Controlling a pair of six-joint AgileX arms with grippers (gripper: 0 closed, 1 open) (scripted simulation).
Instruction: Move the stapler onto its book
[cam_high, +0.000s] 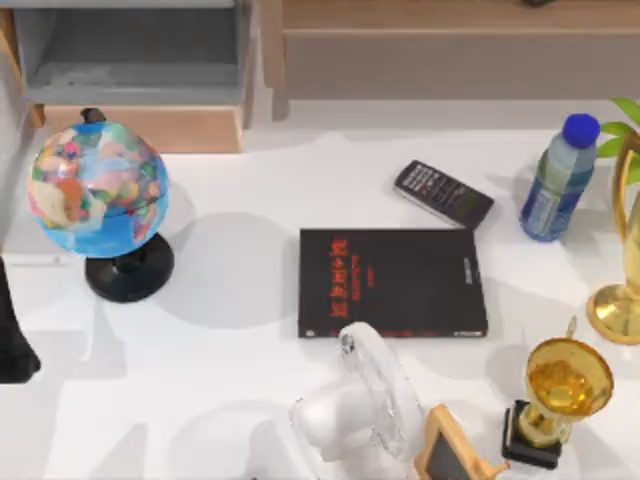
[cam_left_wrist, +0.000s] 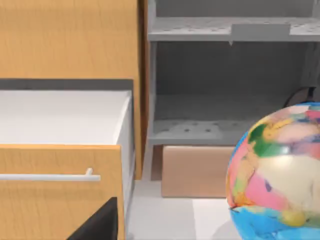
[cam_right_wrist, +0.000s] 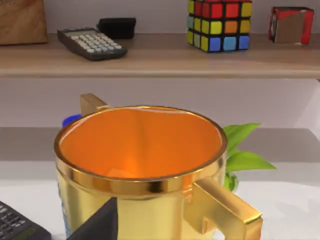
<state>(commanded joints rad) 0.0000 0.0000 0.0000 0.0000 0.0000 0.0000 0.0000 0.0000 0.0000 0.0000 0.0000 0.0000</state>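
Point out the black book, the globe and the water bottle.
black book (cam_high: 400, 285): top view, middle of its cover.
globe (cam_high: 97, 190): top view, middle of the sphere.
water bottle (cam_high: 556, 190): top view, labelled body below the blue cap.

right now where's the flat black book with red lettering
In the top view the flat black book with red lettering lies mid-table, slightly right of centre, just below the dark keypad device and just above the translucent white fan.

Black book (cam_high: 392, 283), red lettering; multicoloured globe (cam_high: 96, 190); gold trophy (cam_high: 566, 380); blue-capped bottle (cam_high: 558, 180).
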